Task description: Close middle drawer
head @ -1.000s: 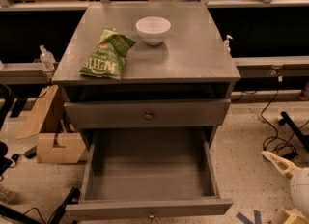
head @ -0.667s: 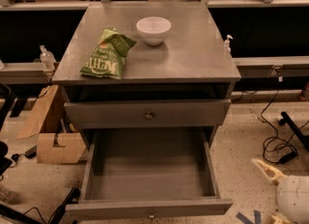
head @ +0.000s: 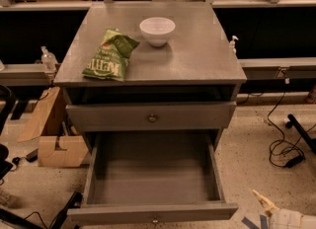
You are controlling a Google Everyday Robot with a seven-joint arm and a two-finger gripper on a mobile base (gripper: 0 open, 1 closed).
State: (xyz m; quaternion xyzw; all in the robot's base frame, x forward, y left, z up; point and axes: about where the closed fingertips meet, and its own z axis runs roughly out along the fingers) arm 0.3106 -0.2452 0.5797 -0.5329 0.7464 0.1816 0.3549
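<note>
Gripper (head: 264, 201) hangs low, open or closed I cannot tell; the middle drawer (head: 123, 213) gapes left of it, so I'd push its front squarely near the knob (head: 155, 219).

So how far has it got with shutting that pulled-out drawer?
Nothing looks done: the grey middle drawer with the small brass knob stands pulled fully out. The pale gripper sits low at the right, off the drawer's front corner, not touching it. The whole push inward is left.

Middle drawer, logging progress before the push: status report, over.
Gripper low right, not touching the middle drawer. Drawer pulled far out, nothing inside. Nothing seen blocking it.
</note>
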